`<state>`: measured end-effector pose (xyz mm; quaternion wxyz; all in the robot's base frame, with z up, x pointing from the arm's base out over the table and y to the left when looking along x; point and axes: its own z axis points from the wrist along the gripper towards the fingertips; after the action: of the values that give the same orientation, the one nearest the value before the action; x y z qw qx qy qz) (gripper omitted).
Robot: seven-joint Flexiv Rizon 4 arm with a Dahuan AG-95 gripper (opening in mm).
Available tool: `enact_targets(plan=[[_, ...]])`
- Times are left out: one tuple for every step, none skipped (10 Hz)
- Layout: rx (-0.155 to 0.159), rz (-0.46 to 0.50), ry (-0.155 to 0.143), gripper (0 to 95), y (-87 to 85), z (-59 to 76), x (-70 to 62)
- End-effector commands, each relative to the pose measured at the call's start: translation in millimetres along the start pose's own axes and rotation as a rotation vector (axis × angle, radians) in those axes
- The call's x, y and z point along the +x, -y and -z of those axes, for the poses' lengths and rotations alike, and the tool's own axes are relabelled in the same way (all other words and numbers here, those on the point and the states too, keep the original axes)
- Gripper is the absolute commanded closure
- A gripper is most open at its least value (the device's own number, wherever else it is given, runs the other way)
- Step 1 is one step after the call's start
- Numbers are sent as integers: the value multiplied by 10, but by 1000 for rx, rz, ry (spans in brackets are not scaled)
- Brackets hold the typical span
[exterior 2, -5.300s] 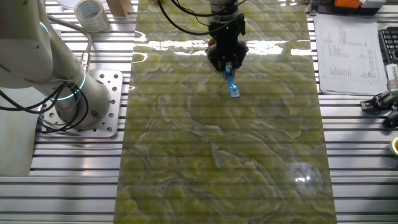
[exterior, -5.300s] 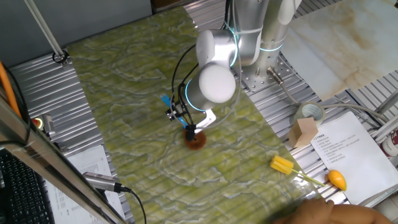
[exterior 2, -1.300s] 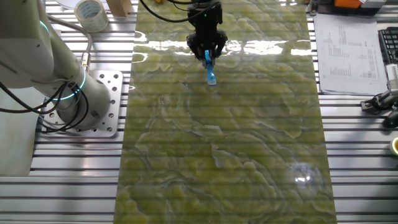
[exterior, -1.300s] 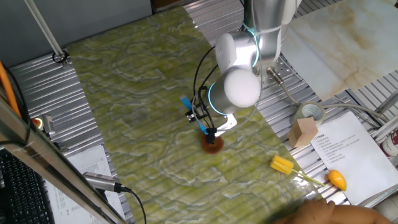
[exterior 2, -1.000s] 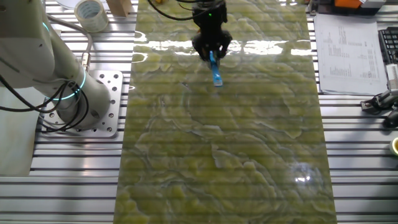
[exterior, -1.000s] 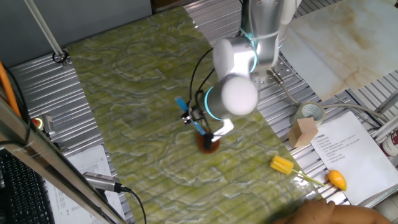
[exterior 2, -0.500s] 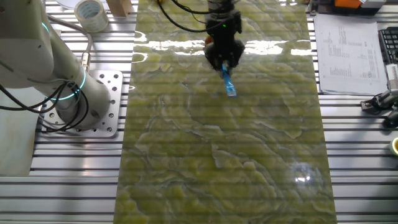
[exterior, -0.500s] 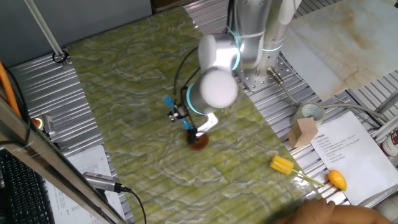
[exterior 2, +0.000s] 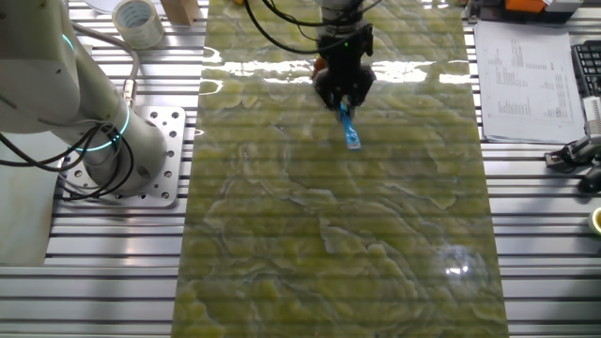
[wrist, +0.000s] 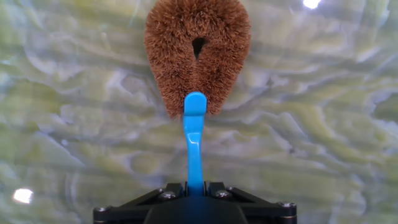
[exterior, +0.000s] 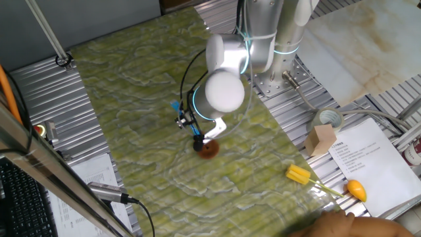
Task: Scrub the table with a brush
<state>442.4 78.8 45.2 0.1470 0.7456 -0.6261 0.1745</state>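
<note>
The brush (wrist: 197, 56) has a thin bright-blue handle and a round brown bristle head pressed flat on the green-yellow marbled table (wrist: 323, 124). My gripper (wrist: 196, 186) is shut on the blue handle, which runs up from between the black jaws to the head. In one fixed view the brush head (exterior: 208, 149) rests on the table (exterior: 131, 85) below the gripper (exterior: 197, 135), with the handle's free end sticking out to the left. In the other fixed view the gripper (exterior 2: 344, 94) holds the handle (exterior 2: 349, 128) near the far end of the table (exterior 2: 338, 235).
A yellow-headed tool with an orange end (exterior: 322, 183) lies at the right of the table. A tape roll (exterior: 327, 120), a wooden block (exterior: 321, 139) and paper sheets (exterior: 368, 161) sit beyond it. The arm base (exterior 2: 150, 150) stands on ribbed metal beside the table.
Over the last second the gripper and brush slid left across the table in one fixed view, rightward in the other. The grip on the handle is unchanged.
</note>
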Motion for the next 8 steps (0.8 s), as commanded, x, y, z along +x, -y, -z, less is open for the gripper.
enact_targets(plan=[[-6, -27, -2, 950, -106, 78, -168], [-8, -39, -2, 950, -155, 101, -220], [-11, -62, -3, 950, -228, 129, -303], [-14, -69, -3, 950, -254, 140, -335], [-22, -91, -1, 950, -324, 188, -425], [-28, -102, -2, 950, -354, 218, -459], [-31, -105, -2, 950, -361, 229, -466], [-44, -118, 2, 950, -381, 265, -481]])
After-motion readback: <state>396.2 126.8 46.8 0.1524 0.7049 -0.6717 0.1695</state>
